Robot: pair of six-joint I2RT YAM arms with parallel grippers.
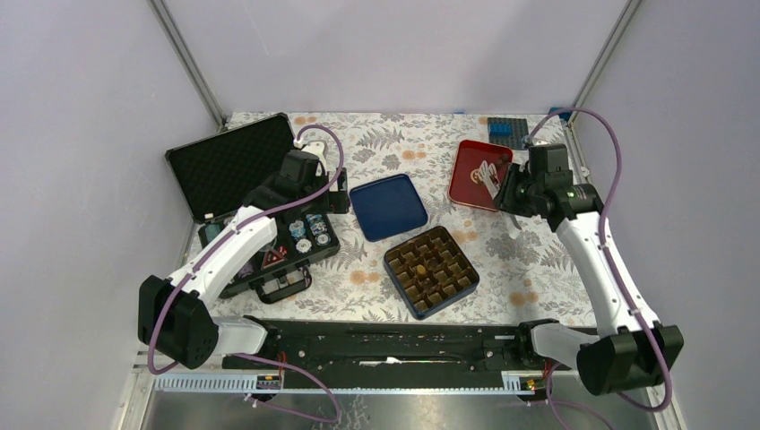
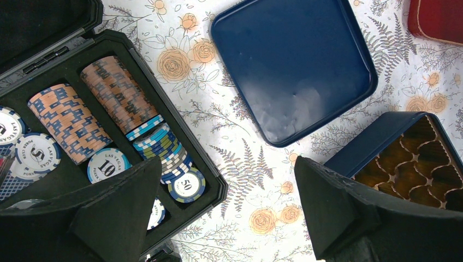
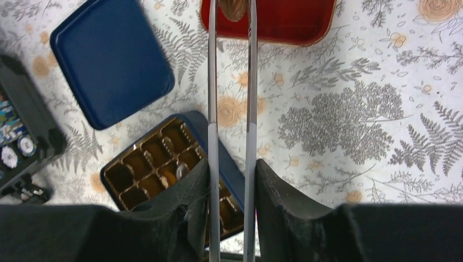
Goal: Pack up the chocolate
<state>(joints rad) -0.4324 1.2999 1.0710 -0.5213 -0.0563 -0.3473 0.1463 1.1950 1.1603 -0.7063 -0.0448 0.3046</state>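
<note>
Tongs (image 3: 212,82) are being clamped by the right gripper's (image 3: 233,164) jaws, a chocolate (image 3: 233,8) being pinched over the red tray (image 3: 295,22); the left gripper's (image 2: 227,164) jaws are being held wide apart.

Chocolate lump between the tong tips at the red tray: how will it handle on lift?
The chocolate lump is roundish, so it may roll or slip out from the thin tongs. It looks small, probably light. The long slim blades held in the right claw likely flex, so the pinch may be soft.

Overhead camera looks down; close wrist cameras share the blue lid (image 2: 295,71).
</note>
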